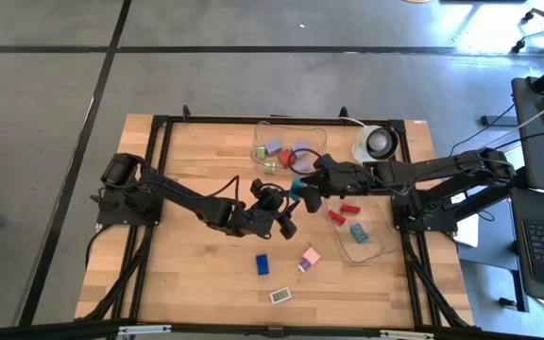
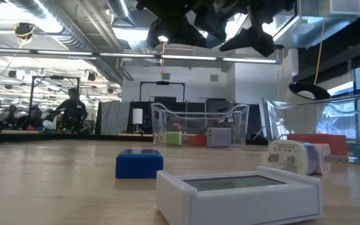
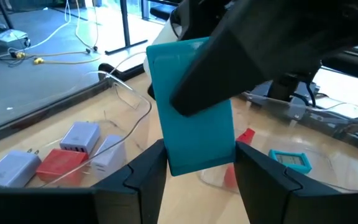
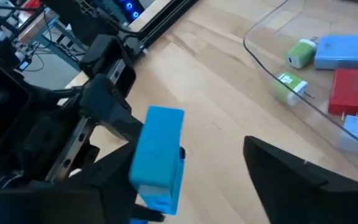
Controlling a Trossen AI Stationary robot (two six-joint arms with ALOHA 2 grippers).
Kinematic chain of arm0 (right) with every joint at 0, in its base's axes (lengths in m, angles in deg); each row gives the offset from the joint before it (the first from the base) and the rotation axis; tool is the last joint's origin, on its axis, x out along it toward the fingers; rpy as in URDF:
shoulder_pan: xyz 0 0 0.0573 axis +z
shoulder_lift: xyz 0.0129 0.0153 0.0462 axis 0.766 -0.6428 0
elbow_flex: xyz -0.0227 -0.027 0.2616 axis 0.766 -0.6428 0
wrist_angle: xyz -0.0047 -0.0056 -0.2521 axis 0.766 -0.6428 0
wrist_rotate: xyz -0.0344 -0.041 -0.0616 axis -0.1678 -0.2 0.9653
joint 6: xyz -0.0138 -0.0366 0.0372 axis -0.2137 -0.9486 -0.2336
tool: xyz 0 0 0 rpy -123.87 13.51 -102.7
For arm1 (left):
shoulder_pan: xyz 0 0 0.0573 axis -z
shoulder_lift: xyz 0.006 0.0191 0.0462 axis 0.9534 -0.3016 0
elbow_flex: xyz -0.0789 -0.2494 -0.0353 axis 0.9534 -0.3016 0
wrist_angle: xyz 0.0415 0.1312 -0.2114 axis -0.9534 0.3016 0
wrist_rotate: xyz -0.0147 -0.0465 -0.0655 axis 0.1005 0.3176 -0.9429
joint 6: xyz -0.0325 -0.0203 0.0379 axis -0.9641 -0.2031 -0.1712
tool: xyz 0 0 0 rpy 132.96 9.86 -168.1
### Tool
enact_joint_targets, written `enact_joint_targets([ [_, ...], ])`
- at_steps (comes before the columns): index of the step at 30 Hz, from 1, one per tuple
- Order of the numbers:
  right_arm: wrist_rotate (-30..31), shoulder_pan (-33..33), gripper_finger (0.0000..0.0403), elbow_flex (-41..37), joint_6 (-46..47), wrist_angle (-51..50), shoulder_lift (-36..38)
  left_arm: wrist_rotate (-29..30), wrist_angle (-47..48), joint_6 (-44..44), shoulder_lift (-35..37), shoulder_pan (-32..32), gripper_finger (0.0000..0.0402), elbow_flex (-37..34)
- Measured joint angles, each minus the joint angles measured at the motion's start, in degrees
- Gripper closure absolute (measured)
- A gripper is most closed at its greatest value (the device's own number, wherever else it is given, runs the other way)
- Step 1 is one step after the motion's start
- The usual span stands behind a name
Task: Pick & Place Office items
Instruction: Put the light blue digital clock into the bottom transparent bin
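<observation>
A teal blocky item is up in the air over the table's middle, between both grippers. My left gripper is shut on it. My right gripper is open around the same item, one finger lying across its face, the other well off it. A blue block, a pink-and-white piece and a flat white piece lie on the near part of the table. My left gripper pinches the teal item's lower end between its two fingers, one on each narrow side. The item stands up out of the fingers, lifted clear of the table. My right gripper has one finger close against the item's face; whether it touches cannot be told.
A clear tub at the far edge holds lavender, red and green pieces. A second clear tub on the right holds red pieces and a teal one. A round white-and-black object sits at the far right corner.
</observation>
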Motion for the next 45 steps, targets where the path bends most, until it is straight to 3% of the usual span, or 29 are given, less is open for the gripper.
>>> enact_joint_targets([
  [14, -6.25, -1.78, 0.0346, 0.04, -0.42, 0.62, 0.01, -0.29, 0.08, 3.03, 0.00, -0.09, 0.0232, 0.00],
  [21, -8.26, -2.31, 0.0346, -0.09, -3.38, -1.20, 0.43, -0.52, -0.09, -5.13, 0.13, -0.22, 0.0192, 0.09],
  [29, -15.16, -3.30, 0.0342, -0.09, -6.27, -17.30, 5.09, -12.07, 2.30, -13.66, 0.13, -0.17, 0.0123, 0.09],
  [35, -17.88, -0.03, 0.0340, -0.07, -6.89, -33.00, 10.28, -16.27, 8.93, -21.43, 0.13, 0.48, 0.0118, 0.09],
  [40, -14.35, 3.84, 0.0339, -0.14, -3.63, -47.87, 11.28, -19.61, 14.38, -28.55, 0.11, 0.84, 0.0120, 0.09],
  [45, -15.76, 6.75, 0.0338, -3.83, 1.33, -51.90, 11.28, -21.96, 17.58, -32.35, 0.11, 1.51, 0.0120, 0.07],
])
